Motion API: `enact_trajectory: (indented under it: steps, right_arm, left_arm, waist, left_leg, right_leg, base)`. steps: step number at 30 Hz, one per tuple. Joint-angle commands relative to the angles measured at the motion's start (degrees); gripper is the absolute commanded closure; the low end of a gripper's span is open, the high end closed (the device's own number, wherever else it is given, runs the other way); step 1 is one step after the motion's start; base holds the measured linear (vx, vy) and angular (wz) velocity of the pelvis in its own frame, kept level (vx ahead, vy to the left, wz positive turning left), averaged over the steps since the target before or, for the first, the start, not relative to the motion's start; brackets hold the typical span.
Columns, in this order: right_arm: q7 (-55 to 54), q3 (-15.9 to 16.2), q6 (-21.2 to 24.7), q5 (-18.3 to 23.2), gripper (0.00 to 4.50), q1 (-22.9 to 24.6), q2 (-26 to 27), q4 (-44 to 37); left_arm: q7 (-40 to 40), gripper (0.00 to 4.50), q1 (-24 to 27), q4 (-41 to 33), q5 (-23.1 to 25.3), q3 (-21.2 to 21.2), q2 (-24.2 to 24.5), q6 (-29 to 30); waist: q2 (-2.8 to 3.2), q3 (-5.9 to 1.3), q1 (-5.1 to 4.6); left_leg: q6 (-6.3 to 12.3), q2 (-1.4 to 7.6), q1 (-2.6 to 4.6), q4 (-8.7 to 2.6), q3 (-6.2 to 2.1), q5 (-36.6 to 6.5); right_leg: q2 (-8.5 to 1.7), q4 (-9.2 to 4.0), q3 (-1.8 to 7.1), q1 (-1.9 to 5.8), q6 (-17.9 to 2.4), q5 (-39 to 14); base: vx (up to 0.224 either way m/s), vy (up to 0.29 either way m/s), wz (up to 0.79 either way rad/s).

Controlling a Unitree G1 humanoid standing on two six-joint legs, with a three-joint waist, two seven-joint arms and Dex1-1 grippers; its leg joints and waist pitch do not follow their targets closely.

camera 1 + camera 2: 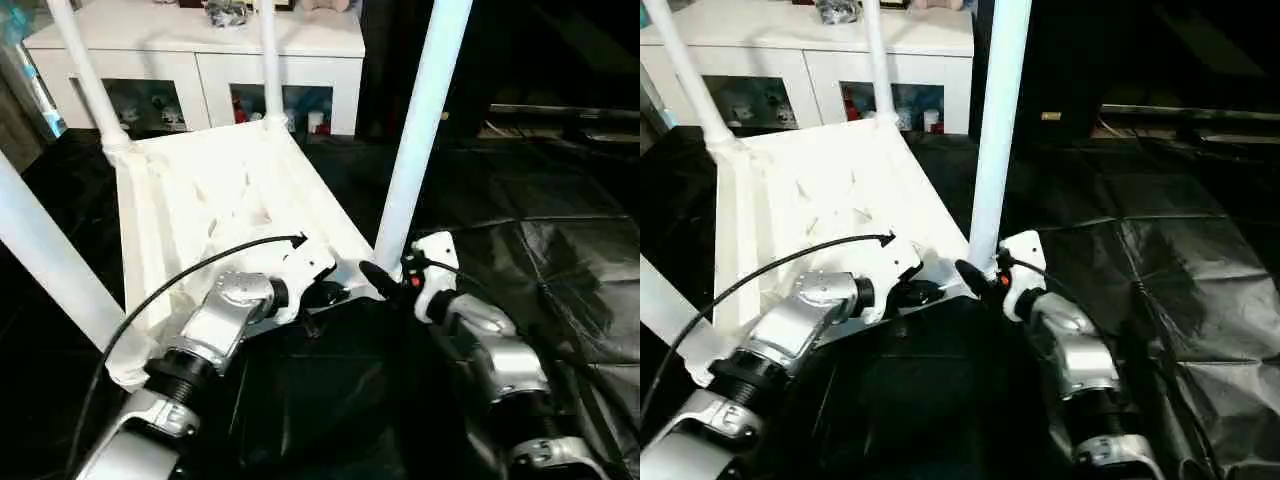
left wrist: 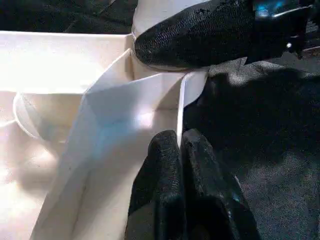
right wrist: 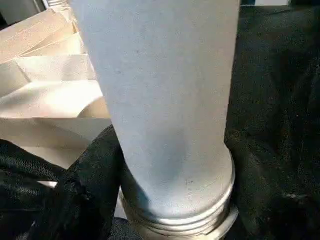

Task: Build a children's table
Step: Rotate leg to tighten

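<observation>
The children's table lies upside down, its white top [image 1: 200, 200] on a black sheet, with four white legs standing up from the corner sockets. The near right leg [image 1: 420, 130] rises in front of my right arm. My right gripper [image 1: 388, 272] is round that leg's base just above the socket, and one black finger [image 3: 90, 185] presses against the leg [image 3: 165, 100]. My left gripper [image 2: 180, 137] is shut on the top's thin near rim [image 2: 182, 100], pinching it between its tips beside that same corner. The other legs stand at far left [image 1: 85, 75], far right [image 1: 268, 60] and near left [image 1: 40, 250].
A white cabinet [image 1: 200, 50] with glass-fronted compartments stands right behind the table. The wrinkled black sheet [image 1: 560, 250] covers the floor to the right and in front. A black cable [image 1: 180, 275] arcs over my left forearm.
</observation>
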Motion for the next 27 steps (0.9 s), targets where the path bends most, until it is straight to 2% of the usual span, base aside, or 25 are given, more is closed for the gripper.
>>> enact_trajectory:
  steps: [1,3,4,5,7,9,10,11,15,18,19,22,23,26,27]
  right_arm:
    - [8.0,7.3,2.2,0.4,1.05,1.2,3.0,-0.7]
    - [14.0,8.4,2.4,1.6,0.83,1.5,-0.1,-3.3]
    - [15.7,8.6,2.5,2.0,0.69,1.7,-1.2,-4.2]
    - [18.7,8.8,2.9,2.9,0.69,1.8,-3.1,-5.4]
    - [23.3,9.3,2.8,3.4,0.69,1.9,-6.3,-6.9]
    - [26.7,9.6,2.8,3.8,0.69,2.0,-8.6,-7.8]
    - [29.9,9.7,3.0,4.0,0.69,1.9,-10.8,-8.3]
    - [30.0,9.7,3.0,4.0,0.69,1.9,-10.9,-8.3]
    - [36.0,9.5,2.4,3.3,0.69,0.5,-15.1,-7.3]
    - [36.4,9.7,1.9,3.2,0.92,-0.4,-15.6,-6.2]
    - [36.5,9.8,1.9,3.3,0.92,-0.5,-15.7,-6.0]
    - [37.1,9.9,2.0,3.4,1.19,-0.9,-15.7,-5.8]
    - [37.4,9.9,2.1,3.5,1.29,-1.1,-15.6,-5.8]
    - [38.8,10.4,2.6,3.8,1.51,-1.1,-15.1,-6.0]
    - [39.1,10.7,2.6,3.9,1.61,-0.9,-15.2,-6.1]
  left_arm:
    - [0.8,4.50,-0.6,1.1,0.0,-2.5,-2.5,-0.4]
    - [-3.6,4.50,0.3,-0.1,-1.0,-2.9,-0.6,-2.5]
    - [-5.1,4.50,0.7,-0.5,-1.3,-3.1,0.1,-3.4]
    - [-7.8,4.50,1.4,-1.6,-1.9,-3.4,1.4,-4.0]
    - [-11.9,4.50,2.3,-3.1,-2.8,-3.9,3.4,-5.1]
    - [-14.5,4.50,2.9,-4.3,-3.3,-4.0,4.9,-5.1]
    - [-16.7,4.50,3.2,-4.8,-3.5,-4.2,6.5,-5.7]
    - [-16.8,4.50,3.2,-4.8,-3.5,-4.2,6.6,-5.7]
    - [-24.2,4.50,4.0,-6.4,-5.0,-4.0,11.4,-6.5]
    - [-25.2,4.50,4.0,-6.1,-5.0,-3.7,12.4,-7.1]
    - [-25.4,4.50,4.1,-6.1,-5.0,-3.7,12.5,-7.1]
    - [-25.7,4.50,4.1,-6.0,-5.1,-3.5,13.0,-7.4]
    - [-25.8,4.50,4.1,-5.9,-5.1,-3.5,13.1,-7.4]
    - [-25.6,4.50,4.1,-5.9,-5.2,-3.4,13.1,-7.5]
    - [-25.2,4.50,4.1,-5.8,-5.3,-3.4,13.0,-7.6]
  waist:
    - [-0.19,-2.29,-0.18]
    - [-0.38,-2.42,-0.02]
    - [-0.33,-2.62,0.11]
    - [-0.52,-2.70,0.01]
    - [-0.49,-2.90,0.16]
    - [-0.56,-3.07,0.23]
    - [-0.50,-2.99,0.24]
    - [-0.64,-3.02,0.28]
    - [-0.50,-2.80,0.51]
    - [-0.38,-2.70,0.60]
    - [-0.54,-2.70,0.67]
    - [-0.47,-2.78,1.08]
    - [-0.73,-2.84,1.15]
    - [-0.81,-2.89,1.22]
    - [-1.20,-2.90,1.21]
  left_leg:
    - [0.76,3.54,0.61,-5.01,-1.97,-12.5]
    - [1.35,3.51,0.50,-4.92,-1.99,-12.1]
    - [2.20,3.59,0.53,-4.68,-1.89,-10.2]
    - [3.16,3.51,0.21,-4.49,-1.82,-8.4]
    - [4.81,3.50,0.21,-4.19,-1.71,-6.0]
    - [6.11,3.49,0.03,-3.97,-1.67,-3.9]
    - [6.81,3.54,0.13,-3.91,-1.59,-3.7]
    - [7.14,3.58,0.15,-3.88,-1.57,-3.7]
    - [6.35,3.88,0.39,-4.05,-1.42,-5.3]
    - [5.32,3.97,0.75,-4.17,-1.33,-6.3]
    - [5.16,3.98,0.75,-4.18,-1.31,-6.4]
    - [4.24,3.95,0.73,-4.19,-1.34,-5.8]
    - [4.32,3.89,0.65,-4.13,-1.34,-5.2]
    - [5.07,3.81,0.54,-3.97,-1.31,-3.5]
    - [5.31,3.80,0.57,-3.92,-1.23,-3.4]
  right_leg:
    - [-4.66,-5.09,2.34,1.28,-11.4,-12.3]
    - [-4.66,-4.95,2.32,1.60,-11.5,-10.9]
    - [-4.73,-4.68,2.35,1.67,-12.1,-7.6]
    - [-4.65,-4.30,2.29,1.94,-12.9,-4.2]
    - [-4.71,-3.90,2.23,2.08,-13.7,-0.2]
    - [-4.73,-3.45,2.12,2.35,-14.6,3.1]
    - [-4.65,-3.41,2.09,2.17,-15.2,4.3]
    - [-4.68,-3.28,1.99,2.23,-15.6,4.2]
    - [-4.59,-3.44,1.79,1.95,-16.1,0.5]
    - [-4.49,-3.58,1.79,1.66,-16.3,-1.2]
    - [-4.53,-3.61,1.83,1.68,-16.2,-1.4]
    - [-4.61,-3.38,1.90,1.78,-16.0,-0.3]
    - [-4.66,-3.20,1.91,1.91,-16.1,0.6]
    - [-4.62,-2.92,1.87,2.02,-16.4,3.4]
    - [-4.58,-2.97,1.85,2.01,-16.4,3.5]
  base:
    - [0.000,0.000,0.00]
    - [0.000,0.000,0.00]
    - [0.000,0.000,0.00]
    - [0.000,0.000,0.00]
    - [0.000,0.000,0.00]
    - [0.000,0.000,0.00]
    - [0.000,0.000,0.00]
    - [0.000,0.000,0.00]
    - [0.000,0.000,0.00]
    - [0.000,0.000,0.00]
    - [0.000,0.000,0.00]
    - [0.000,0.000,0.00]
    - [0.000,0.000,0.00]
    - [0.000,0.000,0.00]
    - [0.000,0.000,0.00]
